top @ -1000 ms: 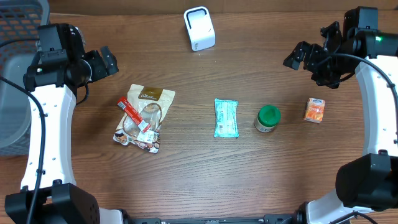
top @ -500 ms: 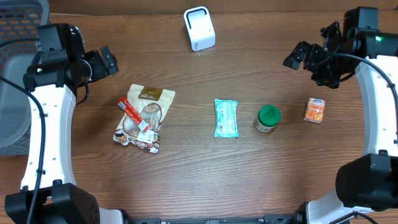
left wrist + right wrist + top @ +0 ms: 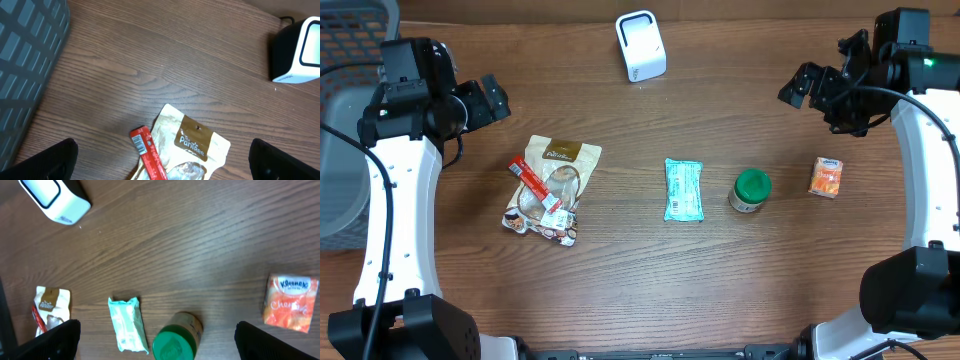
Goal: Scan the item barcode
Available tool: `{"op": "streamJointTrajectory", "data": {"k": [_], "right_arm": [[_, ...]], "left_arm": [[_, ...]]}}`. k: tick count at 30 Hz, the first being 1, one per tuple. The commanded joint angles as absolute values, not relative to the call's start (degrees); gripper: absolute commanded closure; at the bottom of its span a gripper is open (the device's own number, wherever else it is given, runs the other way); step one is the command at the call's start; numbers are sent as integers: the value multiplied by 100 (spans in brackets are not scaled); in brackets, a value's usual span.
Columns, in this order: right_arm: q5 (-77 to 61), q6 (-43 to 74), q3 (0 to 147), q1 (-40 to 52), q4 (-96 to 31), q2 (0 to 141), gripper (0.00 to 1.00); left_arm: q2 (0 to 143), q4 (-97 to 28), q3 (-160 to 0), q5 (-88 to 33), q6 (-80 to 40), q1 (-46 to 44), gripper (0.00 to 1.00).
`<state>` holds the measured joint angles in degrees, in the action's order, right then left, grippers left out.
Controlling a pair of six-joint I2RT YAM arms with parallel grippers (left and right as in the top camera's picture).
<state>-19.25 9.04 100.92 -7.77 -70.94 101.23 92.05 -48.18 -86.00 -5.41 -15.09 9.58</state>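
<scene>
**While both grippers hang wide open, the items sit untouched on the table**

As the left gripper [image 3: 492, 100] hovers over the far-left part of the table [image 3: 620, 290], its fingers [image 3: 47, 160] are spread wide and hold nothing. Just nearer than it lies the brown snack pouch [image 3: 560, 160], with a red stick packet [image 3: 535, 184] lying across it. Over on the right, the right gripper [image 3: 805, 92] is up in the air too, jaws wide apart and empty. Nearer than it runs a row: the teal packet [image 3: 683, 189], then the green-lidded jar [image 3: 751, 190], then the orange tissue pack [image 3: 827, 177], each apart from its neighbour. The white scanner [image 3: 640, 46] stands at the far edge, near centre, well away from both grippers. A grey basket [image 3: 355, 30] sits at the far-left corner.
</scene>
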Motion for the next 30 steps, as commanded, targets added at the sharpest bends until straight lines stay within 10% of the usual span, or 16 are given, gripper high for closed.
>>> {"op": "streamJointTrajectory", "data": {"k": [1,4,6,11,30], "right_arm": [[-2150,919,10167,-779,-7022,10101,0],[-2742,810,10162,-760,-7041,10106,1],[-3162,624,10160,-648,-7120,10106,34],[-2755,580,10119,139,-7373,10106,66],[-115,2421,7210,2512,-5395,10193,40]], "left_arm": [[9148,-4816,-8742,-582,-1586,972,0],[9148,-4814,-8742,-582,-1586,972,0],[9148,-4816,-8742,-582,-1586,972,0],[9148,-4816,-8742,-582,-1586,972,0],[9148,-4814,-8742,-582,-1586,974,0]]}}
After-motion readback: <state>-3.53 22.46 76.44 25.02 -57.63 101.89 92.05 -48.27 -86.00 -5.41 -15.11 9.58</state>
